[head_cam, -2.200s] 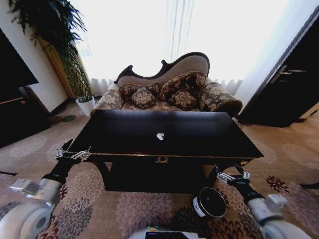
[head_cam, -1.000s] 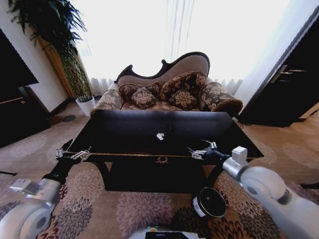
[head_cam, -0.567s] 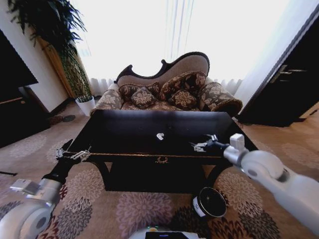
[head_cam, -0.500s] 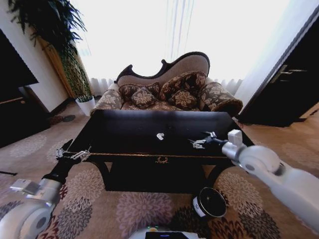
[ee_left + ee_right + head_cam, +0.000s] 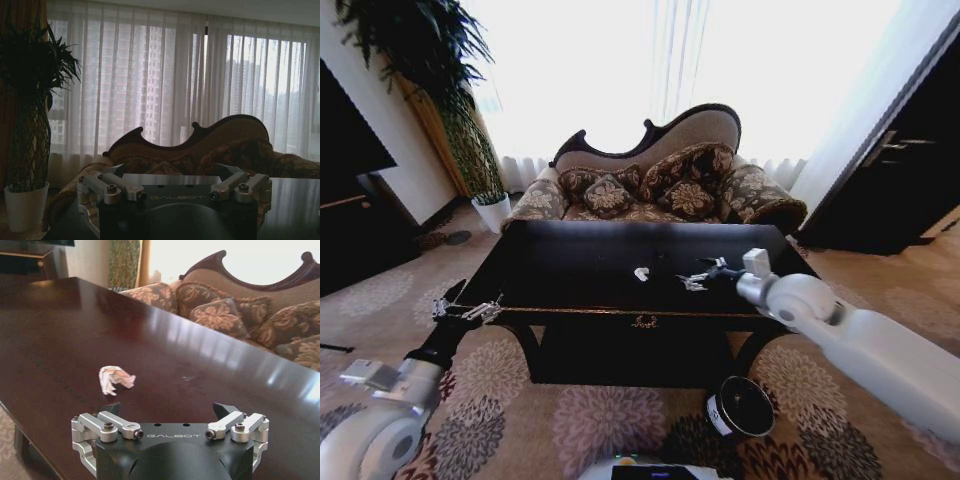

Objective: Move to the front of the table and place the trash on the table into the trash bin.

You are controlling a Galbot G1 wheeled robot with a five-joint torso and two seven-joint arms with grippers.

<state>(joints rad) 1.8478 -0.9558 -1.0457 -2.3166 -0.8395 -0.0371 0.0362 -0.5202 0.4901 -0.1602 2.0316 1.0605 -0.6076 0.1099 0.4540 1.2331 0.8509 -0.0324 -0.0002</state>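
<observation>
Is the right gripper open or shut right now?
Open: the right gripper shows its fingertips spread wide apart, empty, above the table near the trash.

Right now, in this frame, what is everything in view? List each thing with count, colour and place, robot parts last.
Glossy black wooden table: one, black, centre, directly ahead of the robot.
Crumpled white tissue scrap: one, white, near the middle of the tabletop, ahead of the right gripper.
Small black cylindrical trash bin: one, black with a white label, on the carpet below the table's front right corner.
Patterned sofa: one, brown floral with dark carved frame, behind the table.
Potted plant: one, green in a white pot, left of the sofa.
Patterned carpet: one, beige with floral medallions, floor.
Left gripper: one, silver, open, beside the table's front left corner.
Right gripper: one, silver, open, over the tabletop, right of the tissue.
</observation>
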